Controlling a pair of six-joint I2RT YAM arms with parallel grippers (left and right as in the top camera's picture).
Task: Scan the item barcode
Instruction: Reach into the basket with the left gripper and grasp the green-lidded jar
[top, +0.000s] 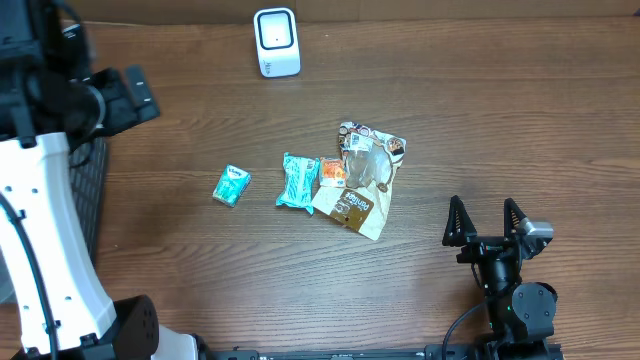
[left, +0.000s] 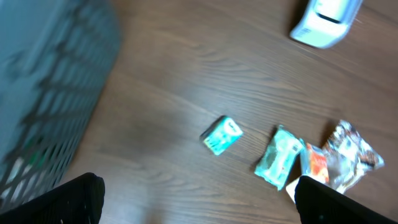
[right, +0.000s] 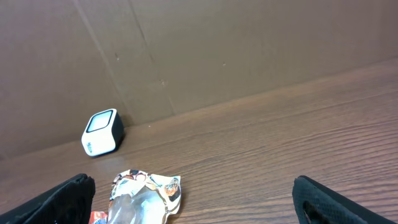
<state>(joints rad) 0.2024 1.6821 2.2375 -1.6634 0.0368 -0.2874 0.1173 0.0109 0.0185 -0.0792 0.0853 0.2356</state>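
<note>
A white barcode scanner (top: 276, 42) stands at the back of the table and also shows in the right wrist view as the scanner (right: 102, 132). Mid-table lie a small teal packet (top: 231, 185), a teal pouch (top: 296, 181), an orange packet (top: 332, 172) and a crinkled clear-and-brown snack bag (top: 362, 180). My left gripper (left: 199, 208) hangs open high over the left side, holding nothing, with the teal packet (left: 221, 135) below it. My right gripper (top: 485, 222) rests open near the front right, empty, pointing toward the back of the table.
A dark mesh basket (left: 43, 93) sits at the table's left edge, below the raised left arm (top: 40, 200). A brown cardboard wall (right: 217, 50) closes off the back behind the scanner.
</note>
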